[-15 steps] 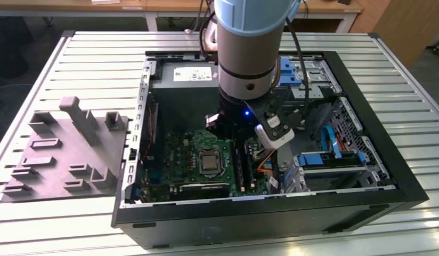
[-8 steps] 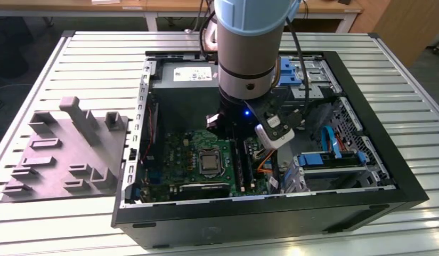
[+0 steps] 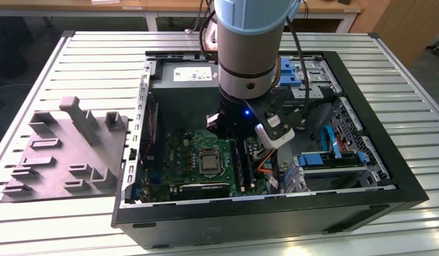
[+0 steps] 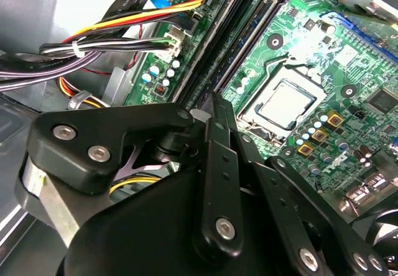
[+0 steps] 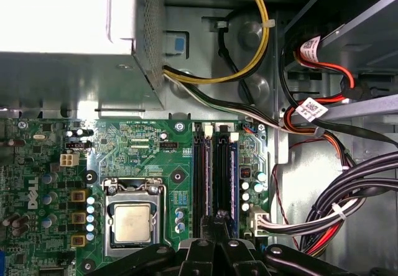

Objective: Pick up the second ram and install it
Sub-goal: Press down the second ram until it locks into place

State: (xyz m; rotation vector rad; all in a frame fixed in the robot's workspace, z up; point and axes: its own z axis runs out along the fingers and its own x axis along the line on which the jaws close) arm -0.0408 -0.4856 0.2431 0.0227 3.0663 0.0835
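Right at the claw (image 5: 217, 223), the two black fingers look drawn nearly together, and nothing can be made out pinched between them. They point down onto the near end of the long black socket strips (image 5: 210, 176). In the first wrist view a thin blue-edged strip, which I take to be the second ram (image 5: 234, 183), stands on edge in that bank just beside the fingertips. I cannot tell whether the tips touch it. Its long axis runs straight away from the claw along the sockets, so it lies ahead of the claw and slightly to one side, not across it. In the second wrist view the same sockets stretch off from the finger tip (image 4: 214, 105) in the same line. Further out on one side sits the processor socket (image 5: 132, 221) on the green motherboard (image 5: 149, 142), and on the other a cable bundle (image 5: 348, 207). Beyond the far end of the sockets stands the metal power supply box (image 5: 62, 15). Farthest off, outside the open case (image 3: 390, 176), the gray holder block (image 3: 63, 154) lies on the table.
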